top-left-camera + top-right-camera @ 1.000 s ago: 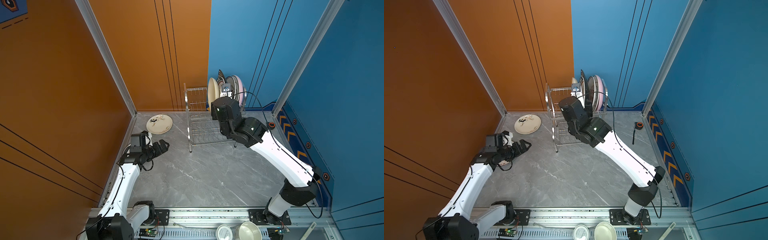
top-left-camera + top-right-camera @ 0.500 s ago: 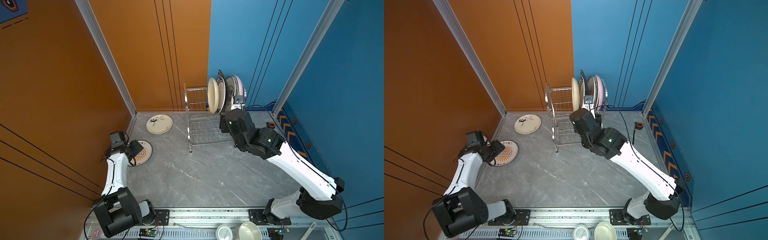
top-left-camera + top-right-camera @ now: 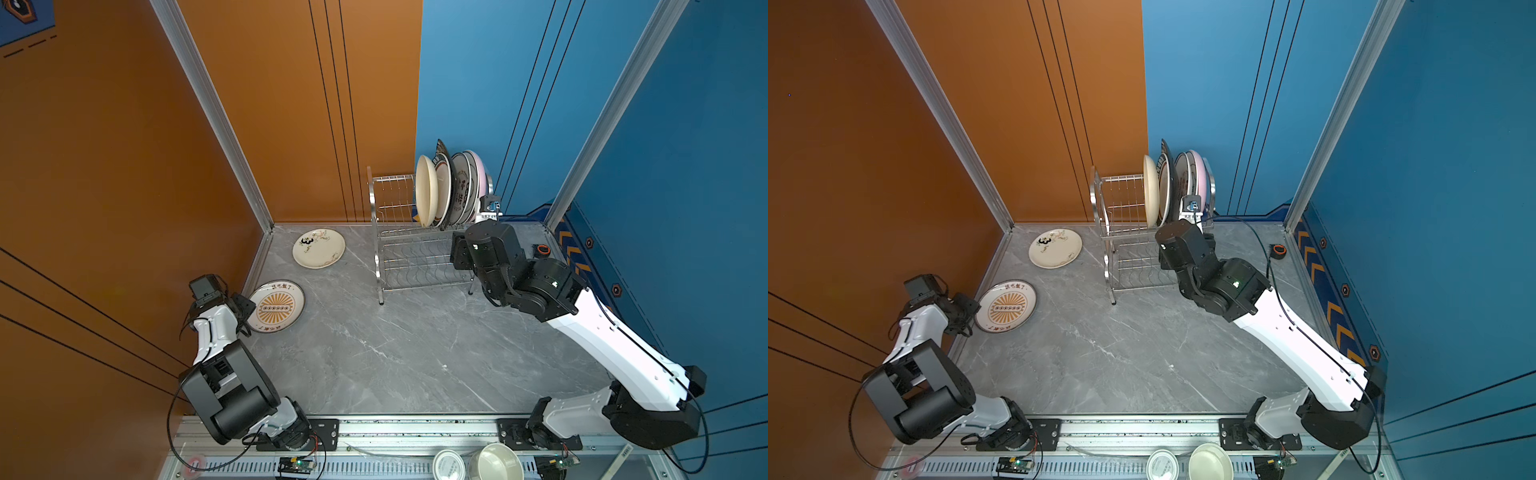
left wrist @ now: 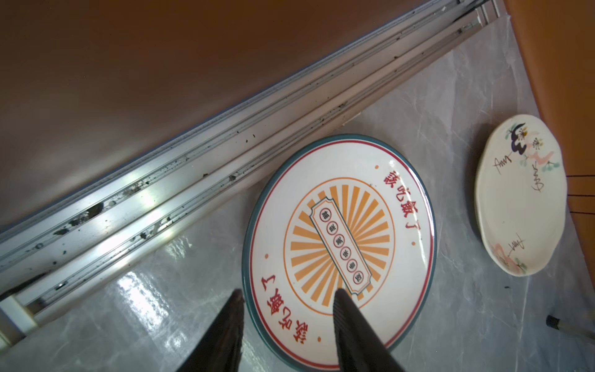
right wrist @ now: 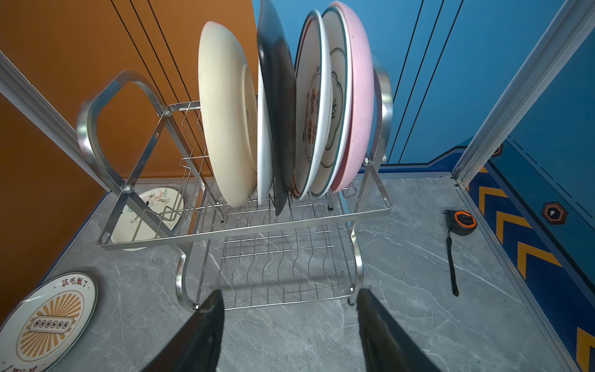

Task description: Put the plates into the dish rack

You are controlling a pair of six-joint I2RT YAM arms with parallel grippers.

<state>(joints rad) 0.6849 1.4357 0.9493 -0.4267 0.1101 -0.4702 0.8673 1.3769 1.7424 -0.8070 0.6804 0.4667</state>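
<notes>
The orange sunburst plate (image 3: 277,307) (image 3: 1006,307) (image 4: 341,244) lies flat on the floor by the orange wall. My left gripper (image 4: 288,291) (image 3: 245,307) is open and straddles its near rim: one finger over the plate's face, the other just outside the edge. The panda plate (image 3: 318,248) (image 4: 521,196) lies flat further back. The dish rack (image 3: 399,249) (image 5: 244,230) holds several plates upright in its top tier, from cream (image 5: 225,112) to pink (image 5: 360,96). My right gripper (image 5: 289,291) hangs open and empty, high in front of the rack.
An orange tape measure (image 3: 543,249) (image 5: 460,222) lies right of the rack by the blue wall. A cream bowl (image 3: 496,461) and a tin lid (image 3: 446,463) sit at the front rail. An aluminium rail (image 4: 128,193) runs along the orange wall beside the sunburst plate.
My left gripper drew back to the sunburst plate's near rim and its jaws narrowed. My right arm pulled back and down from the rack's top tier, with the cream plate left standing there.
</notes>
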